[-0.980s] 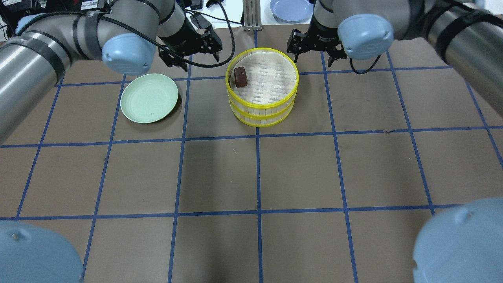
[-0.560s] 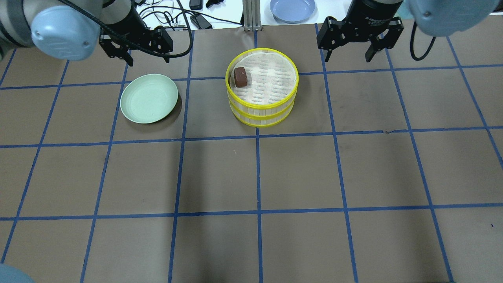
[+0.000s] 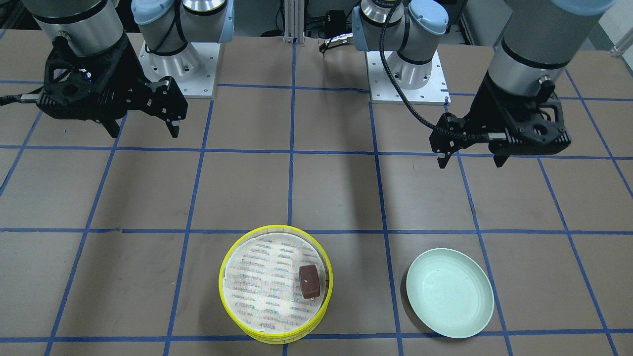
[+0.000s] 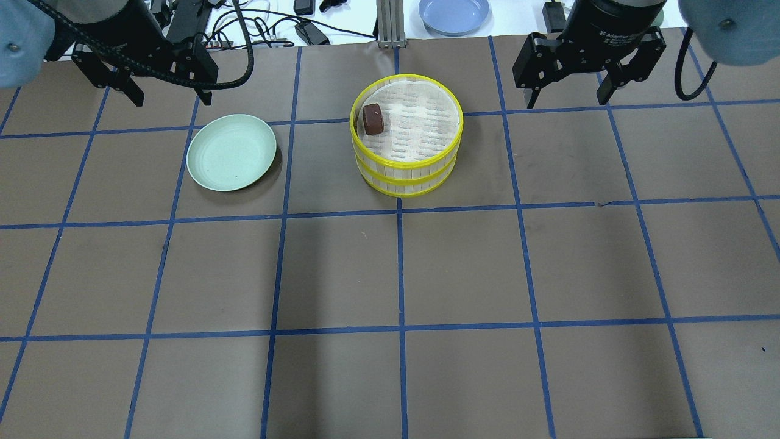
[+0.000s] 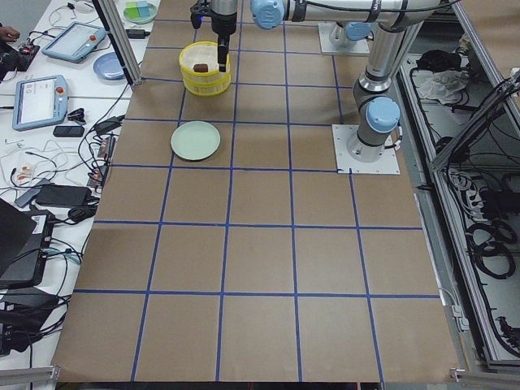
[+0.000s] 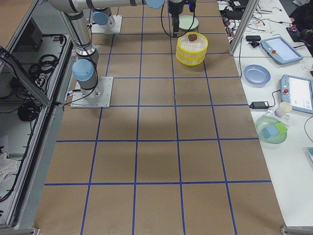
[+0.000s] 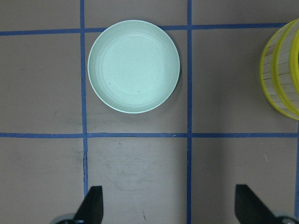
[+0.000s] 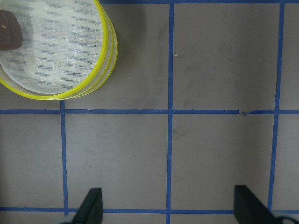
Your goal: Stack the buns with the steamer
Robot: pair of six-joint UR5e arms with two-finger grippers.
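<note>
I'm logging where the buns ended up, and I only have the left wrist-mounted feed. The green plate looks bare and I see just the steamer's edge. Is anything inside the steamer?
Observer: Yes. A dark brown bun lies in the top of the steamer, close to the rim on the side of the green plate.
Operator: And the white bun?
Observer: It shows in no view. The steamer looks like two stacked tiers, and the inside of the lower one is hidden.
Operator: Where is the right gripper?
Observer: The right gripper hangs raised on the steamer's other side, apart from it, jaws open and holding nothing.
</note>
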